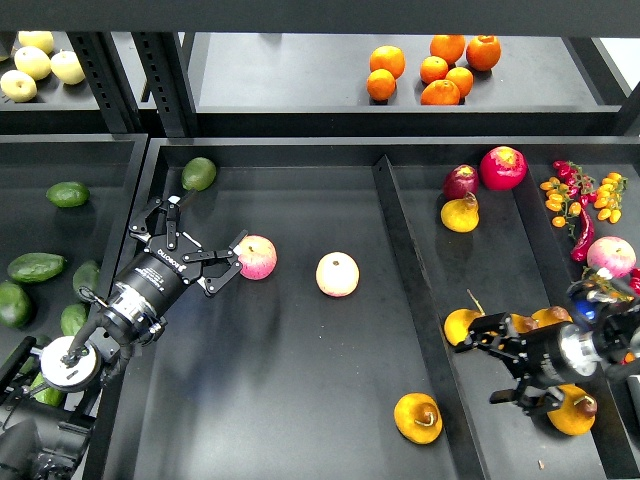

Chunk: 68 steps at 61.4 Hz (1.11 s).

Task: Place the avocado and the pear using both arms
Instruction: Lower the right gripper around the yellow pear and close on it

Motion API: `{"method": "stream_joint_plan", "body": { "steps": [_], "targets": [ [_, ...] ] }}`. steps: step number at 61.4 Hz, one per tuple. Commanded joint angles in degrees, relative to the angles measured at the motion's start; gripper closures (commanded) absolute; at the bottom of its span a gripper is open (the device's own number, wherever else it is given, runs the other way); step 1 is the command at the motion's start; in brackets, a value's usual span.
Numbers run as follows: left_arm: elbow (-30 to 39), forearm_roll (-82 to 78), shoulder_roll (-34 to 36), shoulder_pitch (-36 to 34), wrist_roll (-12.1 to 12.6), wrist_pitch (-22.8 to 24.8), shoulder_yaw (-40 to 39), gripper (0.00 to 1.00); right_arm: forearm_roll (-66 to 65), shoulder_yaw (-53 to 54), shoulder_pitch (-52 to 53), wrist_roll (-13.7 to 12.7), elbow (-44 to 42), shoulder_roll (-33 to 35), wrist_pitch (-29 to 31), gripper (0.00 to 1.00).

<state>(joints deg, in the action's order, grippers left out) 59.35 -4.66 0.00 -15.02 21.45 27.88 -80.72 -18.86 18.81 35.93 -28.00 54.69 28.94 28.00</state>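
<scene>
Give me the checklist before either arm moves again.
1. Left pincer empty: ok, open, holding nothing.
2. Right pincer empty: ok, open over the right tray.
3. Avocado in the middle tray: ok, far-left corner.
4. Pear in the middle tray: ok, near the front, beside the divider.
5. Left pincer apart from the pink apple: cannot tell, very close.

- The middle tray floor (290, 400) lies mostly bare; only two apples (256, 257) (337, 274), the avocado (198, 173) at its far-left corner and the pear (418, 417) near the divider (410, 280) break it
- That raised divider bars sideways passage into the right compartment
- An overhead shelf edge (380, 122) caps the far side
</scene>
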Motion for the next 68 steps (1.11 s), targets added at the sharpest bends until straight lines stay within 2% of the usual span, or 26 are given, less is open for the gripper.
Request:
{"method": "stream_joint_plan", "body": {
  "steps": [1, 47, 60, 68],
  "targets": [
    [-0.11, -0.08, 0.0, -0.01, 0.09, -0.02, 0.47, 0.02, -0.03, 0.09, -0.42, 0.0, -0.9, -1.17, 0.0, 0.01],
    [-0.11, -0.35, 0.0, -0.01, 0.09, -0.02, 0.91, 0.01, -0.12, 0.09, -2.09, 0.0, -2.83, -5.03, 0.0, 0.02],
    [-0.11, -0.35, 0.0, -0.01, 0.09, -0.02, 0.91, 0.02, -0.91, 0.18, -2.62, 0.0, -3.01, -5.74, 0.0, 0.06],
    [-0.11, -0.44, 0.0, -0.01, 0.09, -0.02, 0.91, 0.01, -1.09, 0.18, -2.97, 0.0, -3.09, -6.0, 0.0, 0.15]
  ]
}}
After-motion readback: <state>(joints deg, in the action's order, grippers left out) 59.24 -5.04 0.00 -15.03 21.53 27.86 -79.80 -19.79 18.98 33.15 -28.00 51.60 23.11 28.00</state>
